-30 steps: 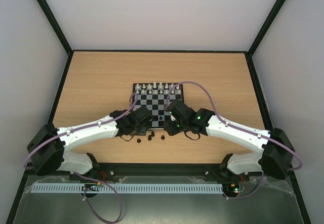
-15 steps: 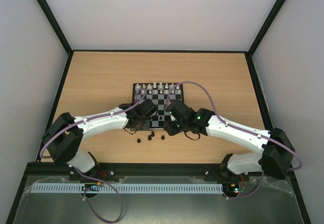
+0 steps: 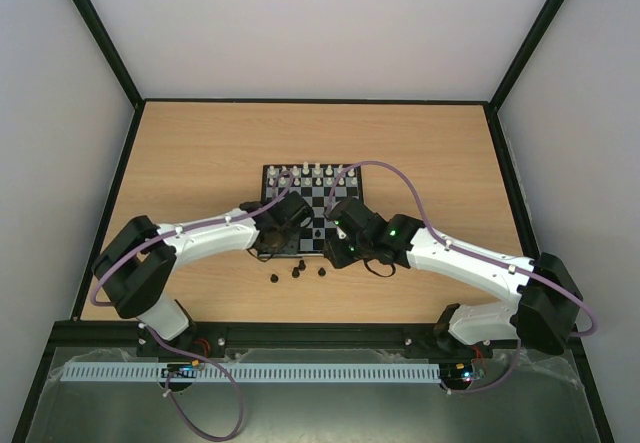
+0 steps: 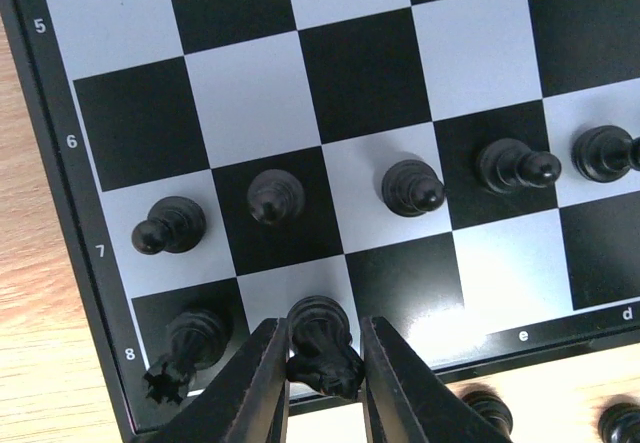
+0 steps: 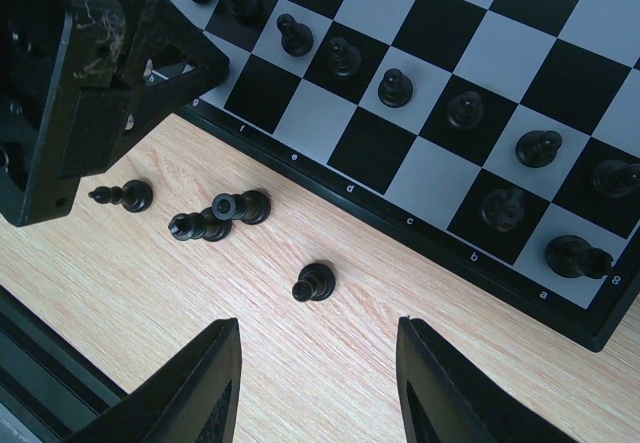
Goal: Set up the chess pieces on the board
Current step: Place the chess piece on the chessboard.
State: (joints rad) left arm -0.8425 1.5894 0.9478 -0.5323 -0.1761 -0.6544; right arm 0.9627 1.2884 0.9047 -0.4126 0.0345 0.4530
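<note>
The board (image 3: 352, 185) lies mid-table, with white chess pieces (image 3: 310, 173) along its far rows and black ones on its near rows. My left gripper (image 4: 322, 338) is shut on a black knight (image 4: 322, 358). The knight's base rests on the white back-row square beside the corner rook (image 4: 190, 348). Black pawns (image 4: 412, 185) stand in the row beyond. In the top view the left gripper (image 3: 288, 225) is at the board's near left corner. My right gripper (image 5: 315, 328) hangs open over the bare wood, just short of a lone black bishop (image 5: 313, 283).
Three more black pieces (image 5: 243, 206) stand upright on the wood beside the board's near edge, left of the lone bishop. The left gripper's body (image 5: 90, 83) sits close at the upper left of the right wrist view. The table's front rail (image 3: 320, 335) runs below.
The left arm has stretched forward and right, carrying its gripper from beside the loose pieces onto the board's near left corner. The right arm has stayed still.
</note>
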